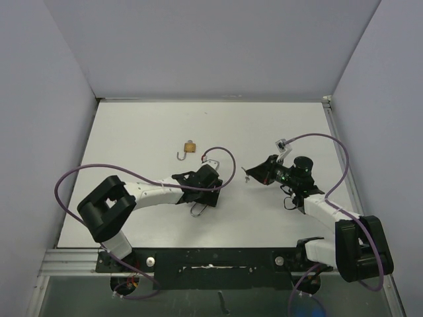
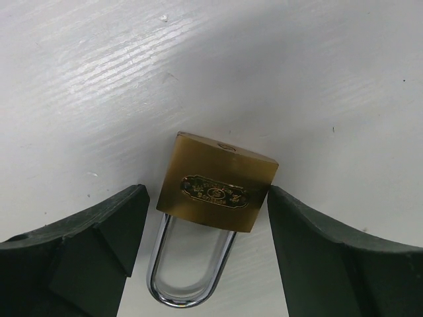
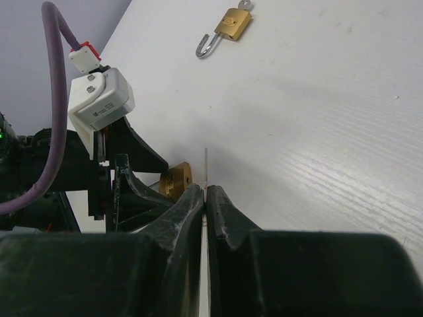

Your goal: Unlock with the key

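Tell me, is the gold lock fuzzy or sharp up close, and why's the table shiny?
Left wrist view: the padlock is sharp, and light glares in streaks off the table. Right wrist view: the right gripper's fingers up close look soft and dark.

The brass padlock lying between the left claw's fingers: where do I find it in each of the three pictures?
Top external: lower middle; only the padlock's silver shackle shows beneath the left claw.
Left wrist: padlock dead centre, shackle toward the bottom edge.
Right wrist: a brass corner left of centre, beside the right claw gripping the key.
Shared landmark: the left claw's dark fingers, seen in all three.
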